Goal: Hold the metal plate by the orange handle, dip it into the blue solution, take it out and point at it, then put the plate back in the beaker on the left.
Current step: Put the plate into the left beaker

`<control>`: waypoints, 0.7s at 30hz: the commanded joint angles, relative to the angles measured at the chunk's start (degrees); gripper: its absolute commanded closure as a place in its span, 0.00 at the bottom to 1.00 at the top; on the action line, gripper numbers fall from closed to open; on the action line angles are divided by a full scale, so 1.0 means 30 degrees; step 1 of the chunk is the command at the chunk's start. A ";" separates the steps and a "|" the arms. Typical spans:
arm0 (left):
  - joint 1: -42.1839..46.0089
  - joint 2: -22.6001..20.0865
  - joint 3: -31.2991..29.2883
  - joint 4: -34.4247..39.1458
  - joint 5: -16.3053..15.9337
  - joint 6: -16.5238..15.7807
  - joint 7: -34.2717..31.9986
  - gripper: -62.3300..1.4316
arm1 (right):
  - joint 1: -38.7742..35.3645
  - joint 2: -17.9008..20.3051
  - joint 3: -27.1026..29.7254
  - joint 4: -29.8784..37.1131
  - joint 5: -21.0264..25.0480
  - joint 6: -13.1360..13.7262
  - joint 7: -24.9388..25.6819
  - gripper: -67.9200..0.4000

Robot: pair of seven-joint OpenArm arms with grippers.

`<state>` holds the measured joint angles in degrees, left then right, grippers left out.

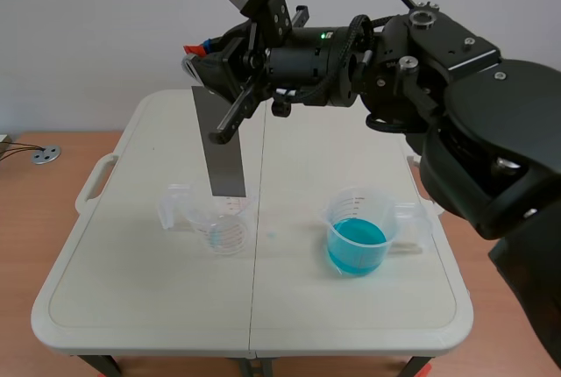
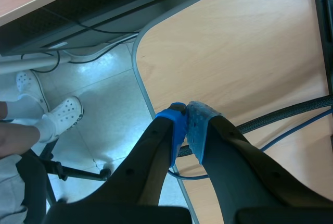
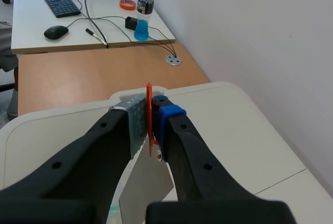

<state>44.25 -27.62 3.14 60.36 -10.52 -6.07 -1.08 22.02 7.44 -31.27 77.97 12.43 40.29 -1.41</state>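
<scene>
scene: front, looking down across table (image 1: 131,307) | left wrist: close, facing floor (image 2: 104,104) — off-table | right wrist: close, shares table

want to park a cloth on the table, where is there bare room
Free: the near strip of the table in front of both beakers, and the gap between the clear beaker and the blue beaker. Crowded: at the clear beaker, where the plate hangs.

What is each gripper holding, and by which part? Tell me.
The right gripper holds the metal plate by its orange handle, between the pads. The left gripper holds nothing.
</scene>
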 commanded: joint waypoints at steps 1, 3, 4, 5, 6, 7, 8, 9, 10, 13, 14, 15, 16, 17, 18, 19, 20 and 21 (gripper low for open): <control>0.0160 -0.0219 0.0022 0.0146 -0.0102 -0.0029 -0.0124 0.95 | 0.0539 -0.0160 -0.0109 0.0321 0.0211 -0.0044 0.0364 0.98; 0.0160 -0.0306 0.0022 0.0146 -0.0109 -0.0029 -0.0131 0.95 | 0.0532 -0.0160 -0.0109 0.0306 0.0211 -0.0044 0.0364 0.98; 0.0160 -0.0335 0.0022 0.0146 -0.0109 -0.0036 -0.0146 0.95 | 0.0532 -0.0160 -0.0109 0.0306 0.0211 -0.0044 0.0364 0.98; 0.0146 -0.0335 0.0022 0.0146 -0.0109 -0.0036 -0.0204 0.95 | 0.0532 -0.0160 -0.0109 0.0306 0.0211 -0.0044 0.0364 0.98; 0.0124 -0.0328 0.0022 0.0146 -0.0109 -0.0036 -0.0262 0.95 | 0.0532 -0.0160 -0.0138 0.0306 0.0211 -0.0044 0.0364 0.98; 0.0117 -0.0328 0.0022 0.0146 -0.0109 -0.0036 -0.0284 0.95 | 0.0532 -0.0153 -0.0204 0.0299 0.0211 -0.0044 0.0364 0.98; 0.0109 -0.0328 0.0022 0.0146 -0.0109 -0.0036 -0.0401 0.95 | 0.0532 -0.0153 -0.0291 0.0291 0.0219 -0.0044 0.0364 0.98; 0.0109 -0.0328 0.0022 0.0146 -0.0109 -0.0036 -0.0612 0.95 | 0.0532 -0.0153 -0.0401 0.0226 0.0219 -0.0044 0.0364 0.98; 0.0109 -0.0328 0.0022 0.0146 -0.0109 -0.0036 -0.0721 0.95 | 0.0539 -0.0160 -0.0510 0.0131 0.0219 -0.0044 0.0372 0.98; 0.0109 -0.0328 0.0022 0.0146 -0.0117 -0.0036 -0.0707 0.95 | 0.0539 -0.0160 -0.0787 -0.0313 0.0219 -0.0051 0.0379 0.98; 0.0109 -0.0328 0.0022 0.0146 -0.0117 -0.0036 -0.0707 0.95 | 0.0539 -0.0160 -0.0860 -0.0525 0.0219 -0.0051 0.0408 0.98; 0.0109 -0.0328 0.0022 0.0146 -0.0117 -0.0036 -0.0707 0.95 | 0.0532 -0.0160 -0.0911 -0.0743 0.0226 -0.0051 0.0459 0.98; 0.0109 -0.0328 0.0022 0.0146 -0.0117 -0.0036 -0.0707 0.95 | 0.0532 -0.0160 -0.0962 -0.0969 0.0226 -0.0051 0.0554 0.98; 0.0109 -0.0328 0.0022 0.0146 -0.0117 -0.0036 -0.0707 0.95 | 0.0532 -0.0160 -0.0976 -0.1195 0.0226 -0.0051 0.0612 0.98; 0.0109 -0.0328 0.0022 0.0146 -0.0117 -0.0036 -0.0707 0.95 | 0.0532 -0.0168 -0.0976 -0.1421 0.0226 -0.0051 0.0663 0.98; 0.0109 -0.0328 0.0022 0.0146 -0.0117 -0.0036 -0.0707 0.95 | 0.0532 -0.0168 -0.0976 -0.1647 0.0226 -0.0051 0.0736 0.98; 0.0109 -0.0328 0.0022 0.0146 -0.0117 -0.0036 -0.0707 0.95 | 0.0532 -0.0168 -0.0976 -0.1872 0.0226 -0.0051 0.0809 0.98; 0.0109 -0.0328 0.0022 0.0146 -0.0117 -0.0036 -0.0707 0.95 | 0.0532 -0.0168 -0.0976 -0.2091 0.0226 -0.0051 0.0903 0.98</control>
<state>44.12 -28.25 3.14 60.36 -10.52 -6.07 -2.83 22.02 7.16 -34.26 71.42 12.43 40.29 0.05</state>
